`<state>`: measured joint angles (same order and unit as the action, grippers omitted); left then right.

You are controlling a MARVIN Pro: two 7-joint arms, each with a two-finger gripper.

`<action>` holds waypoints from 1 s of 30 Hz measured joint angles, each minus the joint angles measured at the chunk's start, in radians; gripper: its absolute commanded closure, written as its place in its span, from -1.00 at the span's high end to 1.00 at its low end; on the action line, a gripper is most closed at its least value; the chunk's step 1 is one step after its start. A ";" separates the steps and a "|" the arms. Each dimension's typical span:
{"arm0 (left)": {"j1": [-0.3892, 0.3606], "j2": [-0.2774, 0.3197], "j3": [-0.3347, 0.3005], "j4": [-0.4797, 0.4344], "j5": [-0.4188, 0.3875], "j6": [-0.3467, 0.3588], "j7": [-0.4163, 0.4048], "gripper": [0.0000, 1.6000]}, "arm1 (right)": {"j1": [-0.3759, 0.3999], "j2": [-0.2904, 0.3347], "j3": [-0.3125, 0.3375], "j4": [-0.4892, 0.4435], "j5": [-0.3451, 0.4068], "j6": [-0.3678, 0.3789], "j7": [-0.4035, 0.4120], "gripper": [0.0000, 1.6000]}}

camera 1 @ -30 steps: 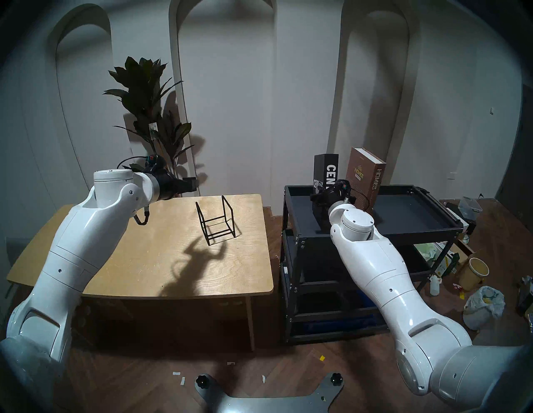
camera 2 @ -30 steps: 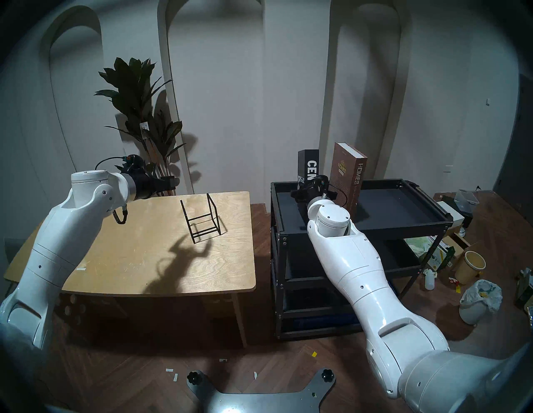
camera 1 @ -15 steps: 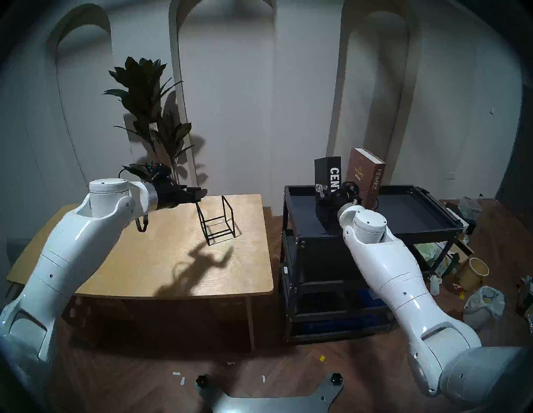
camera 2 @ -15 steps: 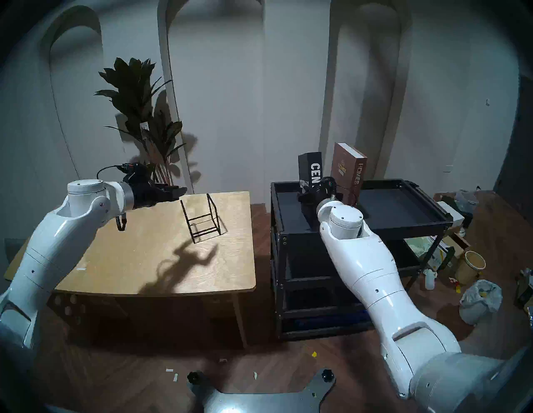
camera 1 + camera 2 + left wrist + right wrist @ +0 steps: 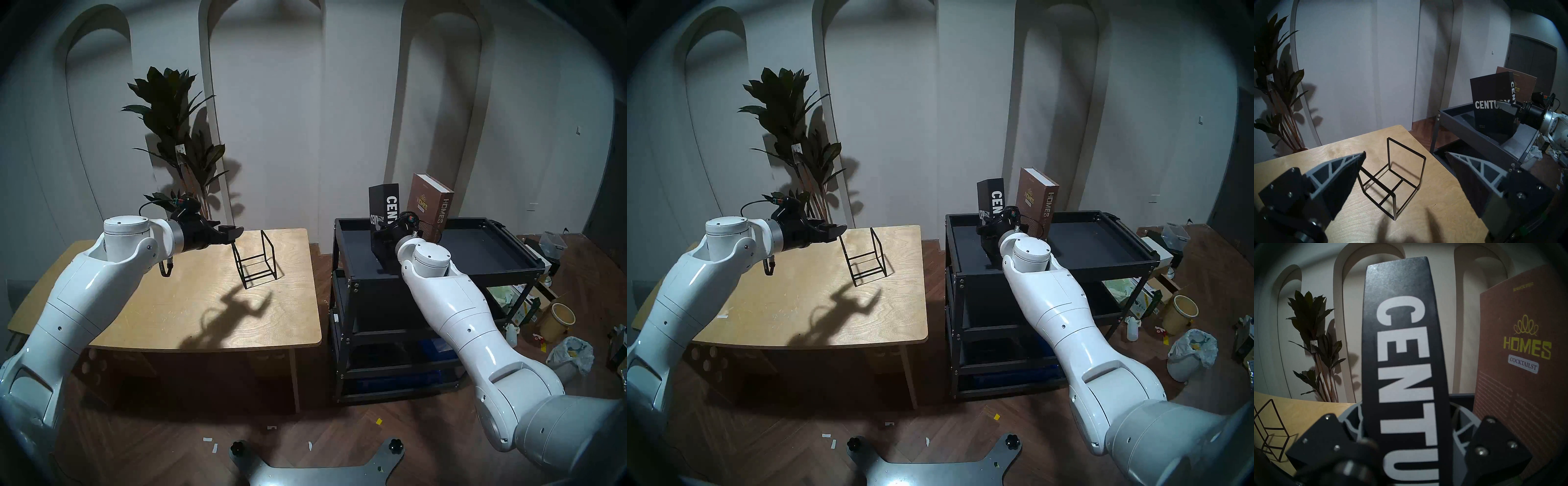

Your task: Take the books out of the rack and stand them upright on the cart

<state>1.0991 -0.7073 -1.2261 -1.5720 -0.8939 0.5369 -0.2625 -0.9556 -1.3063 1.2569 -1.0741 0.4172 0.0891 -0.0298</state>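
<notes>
Cart tray: right tool clamps black book; lower spine hidden.

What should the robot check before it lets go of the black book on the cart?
1. Right gripper clamped on the black CENTURY book: ok.
2. Black book's bottom resting flat on the cart tray: cannot tell, the arm hides it.
3. Black book upright: not ok, it tilts a little.
4. Brown HOMES book already standing on the cart: ok.
5. Rack has no books left: ok.
6. Left gripper open and away from the cart: ok.
</notes>
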 measured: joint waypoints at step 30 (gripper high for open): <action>0.047 -0.004 0.004 -0.018 -0.014 -0.015 0.045 1.00 | -0.004 0.022 0.025 0.080 -0.008 -0.112 0.052 -0.90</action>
<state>1.1465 -0.7110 -1.2219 -1.5899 -0.9084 0.5223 -0.2178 -0.9594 -1.2838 1.2814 -0.9946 0.4095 -0.0234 0.0221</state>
